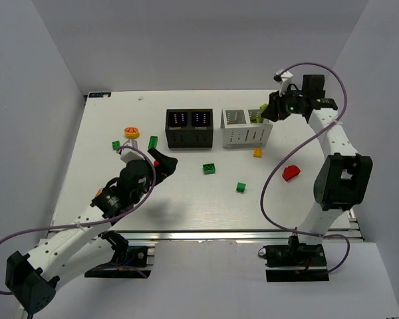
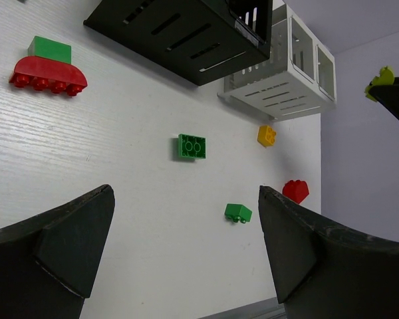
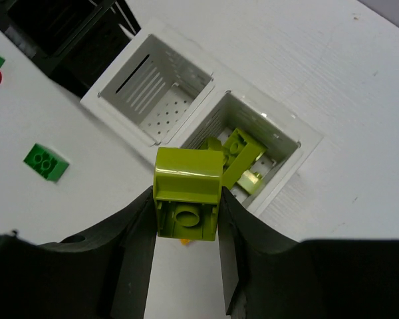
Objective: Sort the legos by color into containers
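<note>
If released off-centre by right gripper [image 3: 186, 216] pinching small lime plastic brick [image 3: 187, 176], could clip white slotted box's rim [image 3: 213, 86], bouncing onto bench [image 1: 186, 199].

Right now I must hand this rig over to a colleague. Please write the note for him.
Left gripper: open, empty, above the table.
Right gripper: shut on a lime brick, above the right compartment of the white container.
Done: other lime bricks lie in that compartment; the left compartment is empty.
Left: a green brick, a smaller green brick, an orange-yellow brick and a red brick lie loose, with more pieces left of the black container.
</note>
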Robot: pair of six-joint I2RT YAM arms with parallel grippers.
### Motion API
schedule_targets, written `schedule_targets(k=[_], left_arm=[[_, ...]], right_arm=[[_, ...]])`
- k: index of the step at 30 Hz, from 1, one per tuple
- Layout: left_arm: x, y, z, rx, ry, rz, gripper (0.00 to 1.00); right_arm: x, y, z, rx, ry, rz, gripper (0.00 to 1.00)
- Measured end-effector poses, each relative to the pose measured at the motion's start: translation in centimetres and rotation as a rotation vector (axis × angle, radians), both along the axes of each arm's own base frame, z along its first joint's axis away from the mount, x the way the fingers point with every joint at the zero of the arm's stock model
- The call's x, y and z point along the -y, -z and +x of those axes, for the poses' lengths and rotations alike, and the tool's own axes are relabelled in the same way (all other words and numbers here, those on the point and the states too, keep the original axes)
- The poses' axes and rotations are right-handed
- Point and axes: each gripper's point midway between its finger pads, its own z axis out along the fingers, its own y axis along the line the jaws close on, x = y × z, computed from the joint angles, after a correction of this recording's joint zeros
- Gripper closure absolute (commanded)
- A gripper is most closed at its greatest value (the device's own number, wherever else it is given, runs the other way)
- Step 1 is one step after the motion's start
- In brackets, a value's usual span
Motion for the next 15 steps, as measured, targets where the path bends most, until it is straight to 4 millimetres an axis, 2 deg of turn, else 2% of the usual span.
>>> schedule_targets(k=[3, 9, 15], left_arm=[[-0.1, 0.0, -0.1, -0.002, -0.002, -0.008, 0.02], [-0.2, 0.2, -0.4, -0.007, -0.006, -0.016, 0.02], [-0.2, 0.4, -0.4, -0.012, -0.007, -0.016, 0.02]], right_arm=[[-0.5, 0.5, 1.0, 0.004, 0.006, -0.015, 0.8], [-2.2, 1.6, 1.2, -0.003, -0.02, -0.042, 0.72], [-2.0, 2.8, 2.1, -0.009, -0.007, -0.073, 0.67]])
